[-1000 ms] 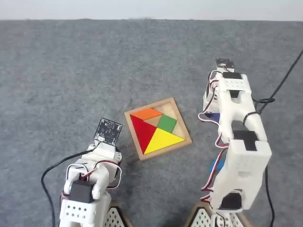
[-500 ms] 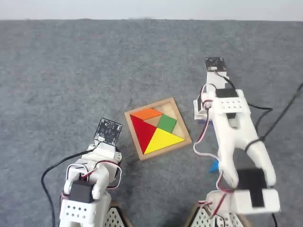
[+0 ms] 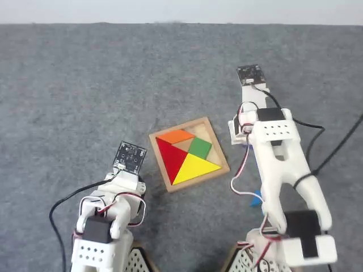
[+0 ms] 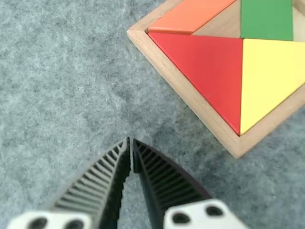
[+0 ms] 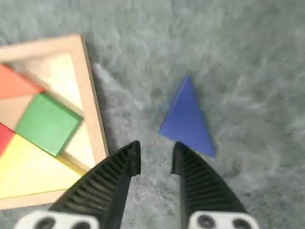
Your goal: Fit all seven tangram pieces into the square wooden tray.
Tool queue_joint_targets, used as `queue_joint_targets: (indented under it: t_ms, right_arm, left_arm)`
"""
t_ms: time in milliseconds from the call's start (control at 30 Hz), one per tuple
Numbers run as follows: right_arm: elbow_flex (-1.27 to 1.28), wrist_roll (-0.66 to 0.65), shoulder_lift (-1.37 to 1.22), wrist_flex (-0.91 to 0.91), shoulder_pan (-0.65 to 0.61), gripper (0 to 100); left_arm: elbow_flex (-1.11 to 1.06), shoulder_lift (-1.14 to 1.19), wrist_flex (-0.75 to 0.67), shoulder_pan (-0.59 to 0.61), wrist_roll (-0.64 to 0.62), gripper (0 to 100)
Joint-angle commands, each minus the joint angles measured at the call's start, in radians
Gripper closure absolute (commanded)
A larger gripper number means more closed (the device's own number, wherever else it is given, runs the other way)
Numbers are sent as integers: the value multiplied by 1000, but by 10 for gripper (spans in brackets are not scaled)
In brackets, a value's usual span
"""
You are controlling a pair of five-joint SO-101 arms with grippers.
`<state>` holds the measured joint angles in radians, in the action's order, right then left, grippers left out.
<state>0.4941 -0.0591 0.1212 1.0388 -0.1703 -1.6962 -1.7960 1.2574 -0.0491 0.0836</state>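
High view: square wooden tray on the grey table, ahead of the left arm and close beside the wrist of the right arm. Inside the tray, orange piece, red triangle, green square and yellow triangle, with bare wood left between and beside them. Light blue piece on the table, back toward the right arm's base and partly hidden under the arm.

Left wrist view: left gripper with fingers pressed together to a hairline gap, holding nothing, over bare table. Tray rim ahead of the tips and off to one side, not touching them. Red triangle and yellow triangle seated against that rim.

Right wrist view: right gripper with fingers parted a little, nothing between them. Dark blue triangle flat on the table just ahead of the tips, nearer one finger, apart from the tray wall. Green square inside the tray, beyond that wall.
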Motion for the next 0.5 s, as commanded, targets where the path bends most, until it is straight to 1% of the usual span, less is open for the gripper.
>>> queue_joint_targets:
  t_ms: [0, 167, 267, 467]
  right_arm:
    - [-126, -20, -147, 5, 39, 823]
    - [-265, -20, -321, 7, 88, 823]
    - [-302, -21, -417, 8, 84, 823]
    - [-325, -23, -490, 31, 81, 824]
  left_arm:
    - [12, -21, 5, 5, -5, 987]
    - [12, -21, 5, 5, -5, 987]
    - [12, -21, 5, 5, -5, 987]
    - [12, -21, 5, 5, -5, 987]
